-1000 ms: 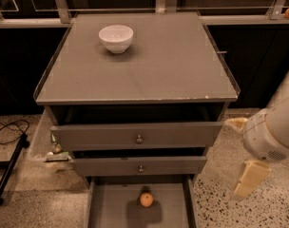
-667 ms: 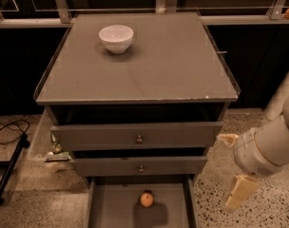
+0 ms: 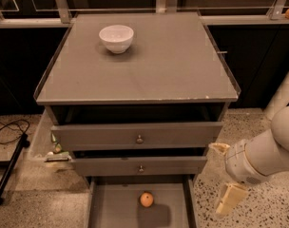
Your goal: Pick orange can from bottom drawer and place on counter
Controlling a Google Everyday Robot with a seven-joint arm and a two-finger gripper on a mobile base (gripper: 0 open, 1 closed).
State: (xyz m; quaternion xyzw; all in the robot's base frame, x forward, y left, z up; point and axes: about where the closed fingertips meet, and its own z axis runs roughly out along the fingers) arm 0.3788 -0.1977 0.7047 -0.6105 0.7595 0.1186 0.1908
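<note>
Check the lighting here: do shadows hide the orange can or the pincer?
Camera view: dim warm light; the orange can shows clearly on the bottom drawer floor, a shadow patch in front of it; the white bowl shades the counter around its base; the open pincer, right of the drawers, is well lit.
</note>
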